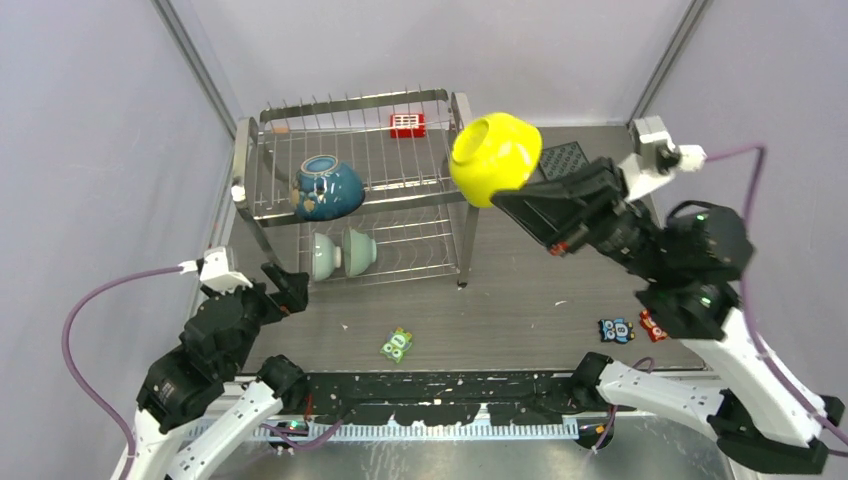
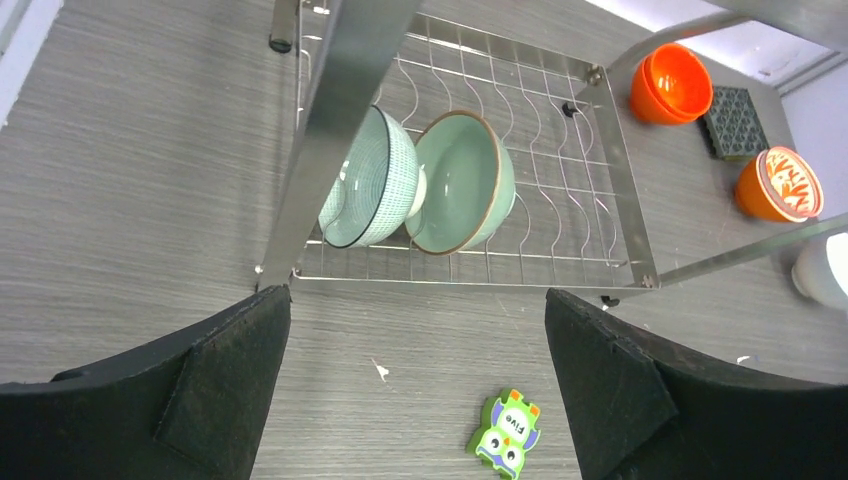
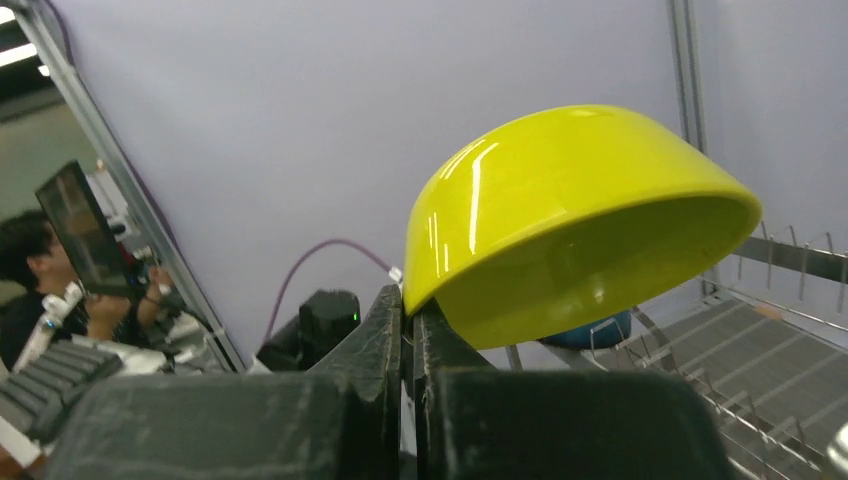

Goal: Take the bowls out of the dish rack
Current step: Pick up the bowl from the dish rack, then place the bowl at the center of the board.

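Note:
My right gripper (image 1: 503, 197) is shut on the rim of a yellow-green bowl (image 1: 495, 158) and holds it in the air beside the right end of the steel dish rack (image 1: 245, 160). The right wrist view shows the fingers (image 3: 390, 320) pinching that bowl's (image 3: 570, 210) rim. A dark teal-blue bowl (image 1: 328, 187) lies on the upper tier. Two pale green bowls (image 1: 328, 255) (image 1: 360, 250) stand on edge on the lower tier, also in the left wrist view (image 2: 370, 180) (image 2: 462, 182). My left gripper (image 1: 285, 288) is open and empty, above the table in front of the rack (image 2: 340, 100).
Two orange bowls (image 2: 670, 83) (image 2: 780, 185), a white bowl (image 2: 825, 270) and a dark square mat (image 2: 735, 122) sit on the table right of the rack. A red-white block (image 1: 407, 125) is clipped to the rack. Owl pieces lie on the table (image 1: 397, 345) (image 1: 617, 330).

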### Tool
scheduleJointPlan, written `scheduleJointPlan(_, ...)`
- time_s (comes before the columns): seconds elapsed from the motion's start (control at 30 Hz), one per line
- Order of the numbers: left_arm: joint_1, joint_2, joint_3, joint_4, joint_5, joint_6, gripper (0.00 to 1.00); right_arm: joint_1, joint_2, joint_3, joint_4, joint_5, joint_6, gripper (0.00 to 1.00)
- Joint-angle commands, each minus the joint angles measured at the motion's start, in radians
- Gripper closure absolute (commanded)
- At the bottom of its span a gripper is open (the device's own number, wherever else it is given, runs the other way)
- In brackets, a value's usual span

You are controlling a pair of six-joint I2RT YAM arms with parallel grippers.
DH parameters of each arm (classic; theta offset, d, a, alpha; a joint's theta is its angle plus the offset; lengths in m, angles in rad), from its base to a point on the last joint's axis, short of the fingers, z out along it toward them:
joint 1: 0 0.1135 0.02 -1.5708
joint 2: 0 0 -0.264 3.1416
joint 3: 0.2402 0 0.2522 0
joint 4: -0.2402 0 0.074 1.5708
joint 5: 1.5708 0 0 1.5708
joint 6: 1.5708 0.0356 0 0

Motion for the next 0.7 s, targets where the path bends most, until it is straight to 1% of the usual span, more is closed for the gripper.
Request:
scheduleJointPlan(0.0, -0.002, 0.074, 0.067, 0.007, 0.079, 0.072, 0.00, 0.000, -0.053, 0.091, -0.478, -0.099, -0.252, 0.99)
scheduleJointPlan(0.1, -0.001, 0.128, 0.094, 0.014, 0.145, 0.124, 0.00, 0.002, -0.065, 0.133, -0.681, -0.101, -0.338, 0.99)
scheduleJointPlan(0.23, -0.001, 0.172, 0.120, 0.027, 0.257, 0.147, 0.00, 0.008, -0.051, 0.182, -0.891, -0.071, -0.446, 0.99)
scheduleJointPlan(0.3, -0.002, 0.178, 0.117, 0.049, 0.319, 0.133, 0.00, 0.014, -0.052, 0.189, -0.960, -0.060, -0.487, 0.99)
scheduleJointPlan(0.47, -0.002, 0.196, 0.099, 0.105, 0.510, 0.135, 0.00, 0.073, -0.047, 0.156, -1.042, -0.039, -0.538, 0.99)
scheduleJointPlan(0.57, -0.003, 0.228, 0.120, 0.091, 0.604, 0.136, 0.00, 0.179, -0.039, 0.107, -1.046, 0.050, -0.540, 0.99)
scheduleJointPlan(0.6, -0.002, 0.238, 0.127, 0.085, 0.625, 0.137, 0.00, 0.228, -0.032, 0.097, -1.046, 0.097, -0.563, 0.99)
scheduleJointPlan(0.67, -0.002, 0.251, 0.137, 0.072, 0.662, 0.132, 0.00, 0.365, 0.015, 0.100, -1.068, 0.222, -0.581, 0.99)
